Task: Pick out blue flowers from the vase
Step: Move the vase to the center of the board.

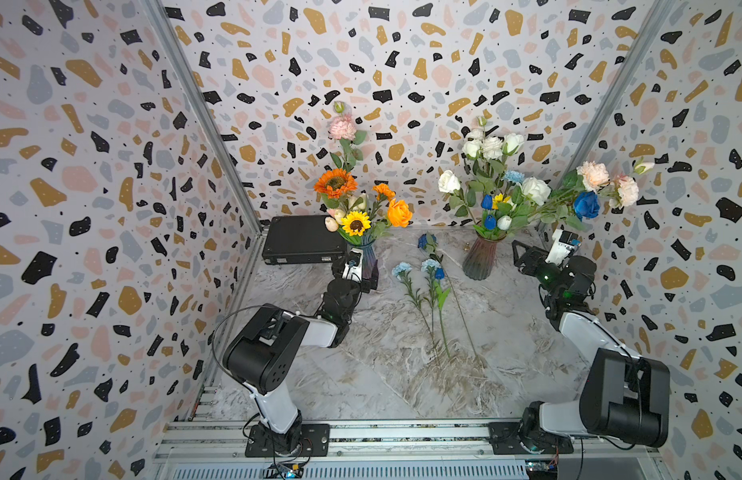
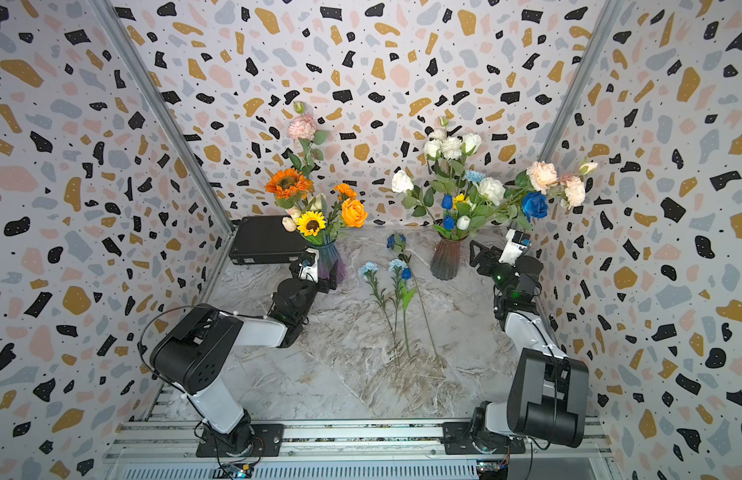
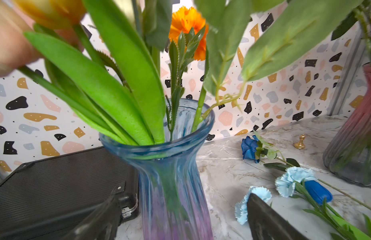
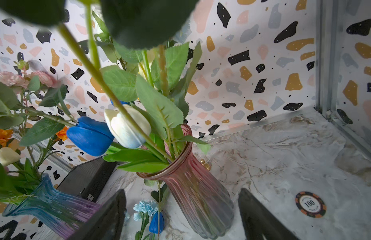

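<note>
The ribbed pink vase at the back right holds a deep blue rose, two blue tulips, a pale blue carnation and white roses. My right gripper is open beside it; in the right wrist view its fingers stand apart, short of the vase. A blue rose, two pale blue carnations and a blue tulip lie on the table. My left gripper is open, its jaws either side of the blue-purple vase without touching it.
The blue-purple vase holds orange and yellow sunflowers and an orange rose. A black case lies to the left of it. A small gold pawn and a poker chip sit near the pink vase. Patterned walls enclose the table.
</note>
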`<state>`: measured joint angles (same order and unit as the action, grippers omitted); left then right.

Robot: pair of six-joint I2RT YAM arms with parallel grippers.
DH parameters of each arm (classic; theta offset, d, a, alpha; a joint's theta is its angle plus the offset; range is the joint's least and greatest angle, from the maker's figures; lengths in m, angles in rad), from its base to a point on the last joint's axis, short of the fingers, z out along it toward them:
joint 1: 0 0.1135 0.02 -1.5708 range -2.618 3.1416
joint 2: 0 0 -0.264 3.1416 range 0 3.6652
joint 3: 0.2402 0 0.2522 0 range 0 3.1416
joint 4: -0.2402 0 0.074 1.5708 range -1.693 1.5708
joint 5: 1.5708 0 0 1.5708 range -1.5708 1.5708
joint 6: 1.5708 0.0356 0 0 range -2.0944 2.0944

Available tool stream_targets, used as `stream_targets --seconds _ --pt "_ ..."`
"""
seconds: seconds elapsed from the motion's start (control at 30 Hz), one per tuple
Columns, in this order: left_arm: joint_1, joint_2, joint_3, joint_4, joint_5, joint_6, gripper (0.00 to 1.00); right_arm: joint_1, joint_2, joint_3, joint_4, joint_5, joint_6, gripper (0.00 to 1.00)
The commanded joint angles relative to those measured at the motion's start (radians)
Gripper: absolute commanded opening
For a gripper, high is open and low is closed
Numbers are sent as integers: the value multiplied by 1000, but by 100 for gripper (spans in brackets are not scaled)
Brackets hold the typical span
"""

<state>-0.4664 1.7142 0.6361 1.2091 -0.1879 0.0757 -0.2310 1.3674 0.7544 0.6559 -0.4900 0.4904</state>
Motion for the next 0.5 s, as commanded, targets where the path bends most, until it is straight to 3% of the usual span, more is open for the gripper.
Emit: stream_targets --seconds 0.0,0.3,0.47 --pt "-41 -54 -17 -3 9 62 94 -19 -29 -15 59 3 -1 85" --pt "-157 -111 17 -99 5 112 94 -156 68 -45 331 -119 198 84" --pt "-230 -69 148 -185 59 129 94 -161 163 45 420 -225 260 84"
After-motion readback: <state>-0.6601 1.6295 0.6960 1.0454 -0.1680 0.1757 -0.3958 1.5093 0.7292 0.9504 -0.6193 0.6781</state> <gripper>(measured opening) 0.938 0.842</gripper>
